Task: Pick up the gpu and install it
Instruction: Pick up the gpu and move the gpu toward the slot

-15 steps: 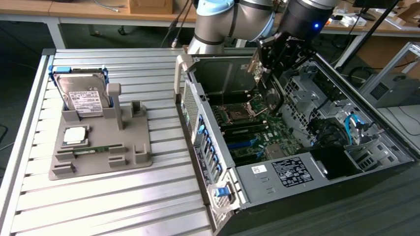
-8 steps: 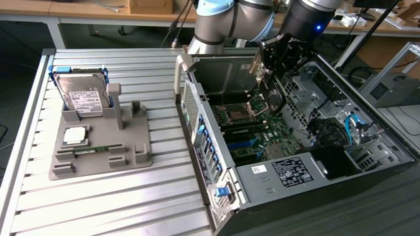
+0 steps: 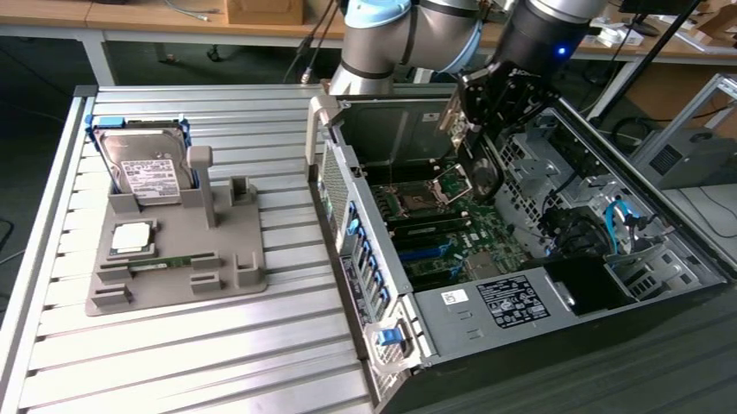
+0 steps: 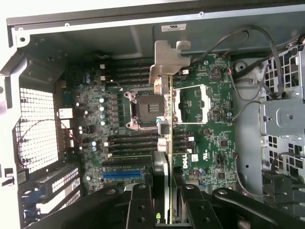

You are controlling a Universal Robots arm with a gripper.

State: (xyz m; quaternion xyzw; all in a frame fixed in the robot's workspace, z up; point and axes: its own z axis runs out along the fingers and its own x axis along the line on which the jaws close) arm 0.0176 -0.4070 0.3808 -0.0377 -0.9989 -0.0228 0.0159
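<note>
In the exterior view, the pale blue and grey robot arm (image 3: 403, 34) reaches down from the far side into an open dark grey metal computer case (image 3: 381, 345) that lies on its side on a slatted aluminium table (image 3: 173, 354). Its black gripper (image 3: 475, 142) hangs inside the case above the green motherboard (image 3: 461, 246), near the square silver processor socket (image 3: 409, 201). The gpu (image 3: 456, 121), a thin tan-brown circuit card with a silver metal bracket, shows as a narrow strip at the gripper, on the side toward the exterior view's left. Well apart, toward the exterior view's left, a grey moulded parts holder (image 3: 236, 276) sits on the table. It carries an upright silver hard drive with a white label (image 3: 144, 168), a small square processor chip (image 3: 131, 235) and a short green memory stick (image 3: 173, 261) lying flat.

In the wrist view, the gripper (image 4: 167, 210) has its two black fingers (image 4: 141, 205) pressed against either face of the gpu (image 4: 167, 119), pinching it. The card is seen edge-on as a thin line, its silver bracket (image 4: 169, 59) at the far end from the fingers. It is held over the motherboard (image 4: 214, 157), crossing in front of the processor socket (image 4: 143, 109), with a blue expansion slot (image 4: 123, 174) off to one side of it.
</note>
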